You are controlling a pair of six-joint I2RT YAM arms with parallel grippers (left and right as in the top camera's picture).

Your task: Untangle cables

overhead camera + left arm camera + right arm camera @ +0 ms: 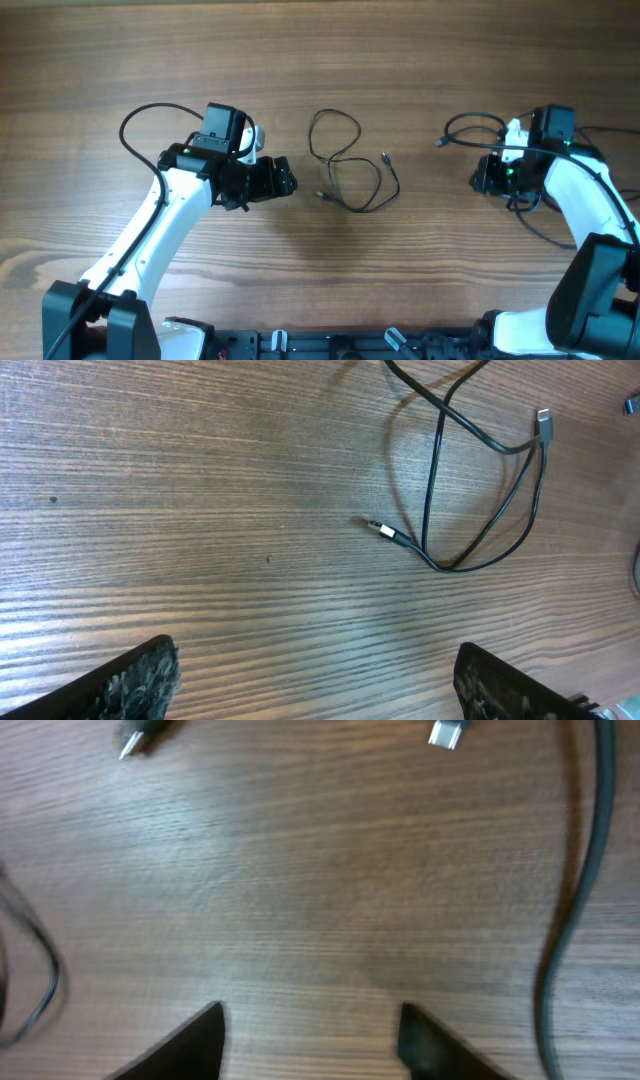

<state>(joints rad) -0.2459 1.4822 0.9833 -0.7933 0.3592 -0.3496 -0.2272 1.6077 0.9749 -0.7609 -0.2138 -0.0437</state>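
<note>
Overhead view of a wooden desk (100, 60). One thin black cable (434, 490) lies in loose loops at the desk's middle. The bunch stays clear of the far edge and the near edge. The left fingers (135, 685) stand wide apart with nothing between them and point at the loops from nearby. The cable lies straight ahead of them, crosswise to their reach. The left arm (170, 215) looks the nearer one. A second cord (470, 117) curls toward the desk's right edge, beside the right fingers (190, 1045), which are parted over bare wood and hold nothing. No containers are visible.
</note>
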